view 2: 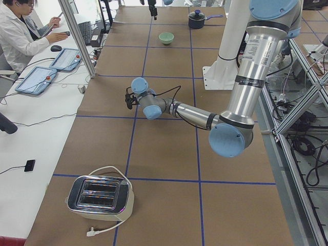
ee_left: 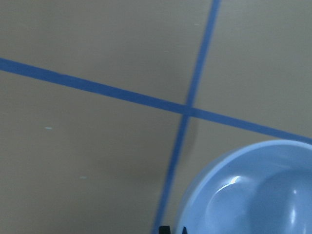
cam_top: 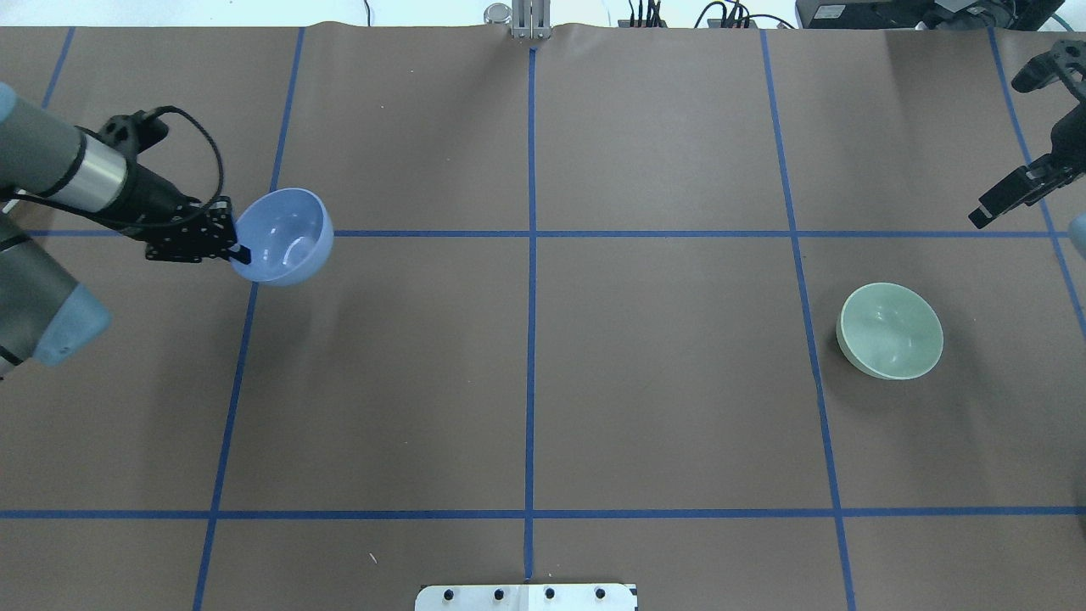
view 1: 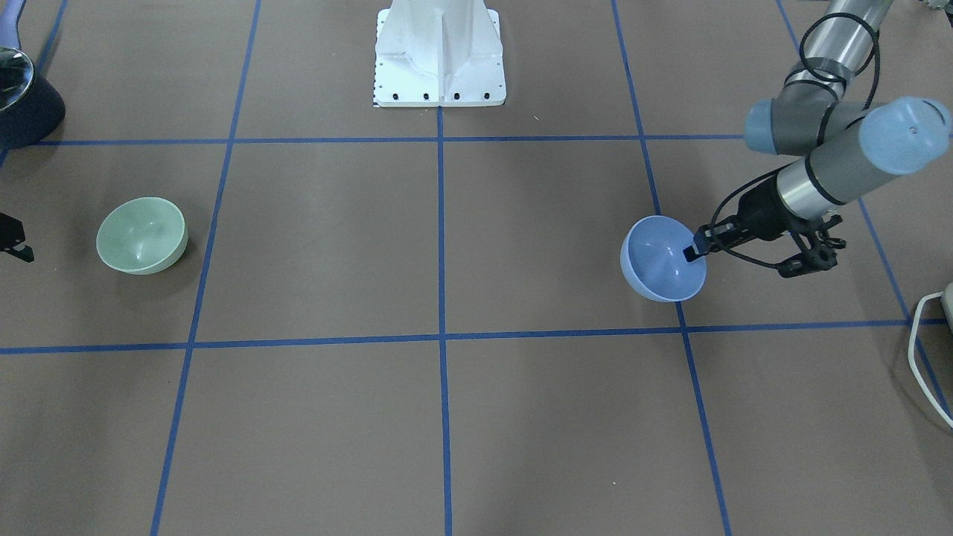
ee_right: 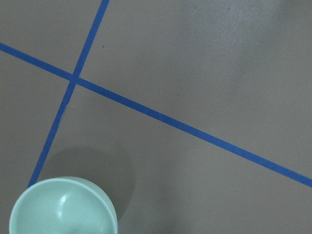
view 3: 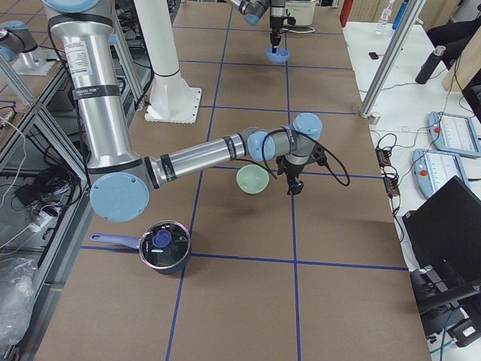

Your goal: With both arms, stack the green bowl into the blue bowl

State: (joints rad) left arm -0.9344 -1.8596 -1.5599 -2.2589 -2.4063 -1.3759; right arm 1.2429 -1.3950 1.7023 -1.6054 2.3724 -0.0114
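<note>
The blue bowl (view 1: 659,272) (cam_top: 288,229) hangs tilted just above the table on my left side. My left gripper (view 1: 694,250) (cam_top: 239,251) is shut on the bowl's near rim, and its fingertips (ee_left: 165,229) show beside the bowl (ee_left: 253,190) at the bottom of the left wrist view. The green bowl (view 1: 141,235) (cam_top: 889,331) (ee_right: 63,207) sits upright on the table on my right side. My right gripper (cam_top: 982,217) (view 1: 15,240) hovers beyond the green bowl, apart from it. Its fingers look spread, with nothing between them.
A dark saucepan with a lid (view 3: 164,247) (view 1: 18,97) stands near the table's right end. At the left end sits a toaster (view 2: 100,197) with a white cord. The white pedestal base (view 1: 439,52) is at mid-table on my side. A person sits at a side desk (view 2: 20,31).
</note>
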